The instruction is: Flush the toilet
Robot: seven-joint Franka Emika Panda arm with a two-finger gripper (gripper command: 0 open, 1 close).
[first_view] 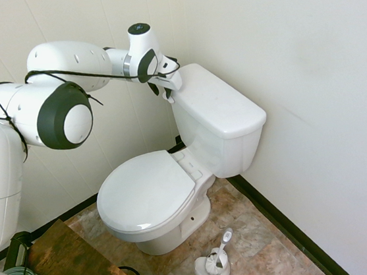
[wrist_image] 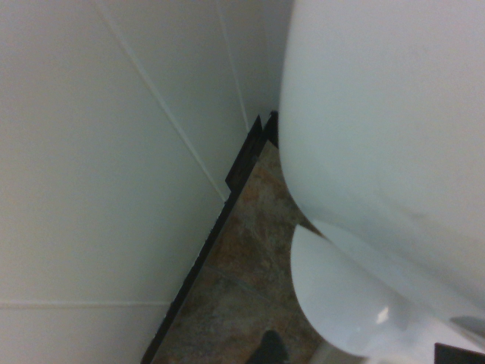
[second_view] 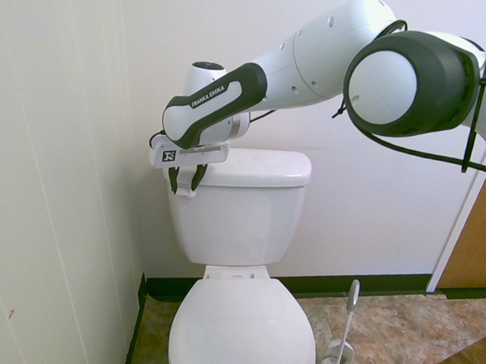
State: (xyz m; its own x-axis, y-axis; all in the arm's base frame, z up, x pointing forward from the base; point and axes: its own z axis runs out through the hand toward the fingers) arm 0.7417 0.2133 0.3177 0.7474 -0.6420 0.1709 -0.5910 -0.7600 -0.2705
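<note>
Toilet (second_view: 243,335) stands at six o'clock in the second exterior view, lid down. At the tank's (second_view: 236,223) ten o'clock, the gripper (second_view: 185,190) hangs partly open, its fingers (second_view: 199,177) either side of the white flush handle (second_view: 185,180); whether they touch it, I cannot tell.

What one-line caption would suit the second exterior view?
Gripper at the flush lever's end of the toilet tank, seat lid down.
</note>
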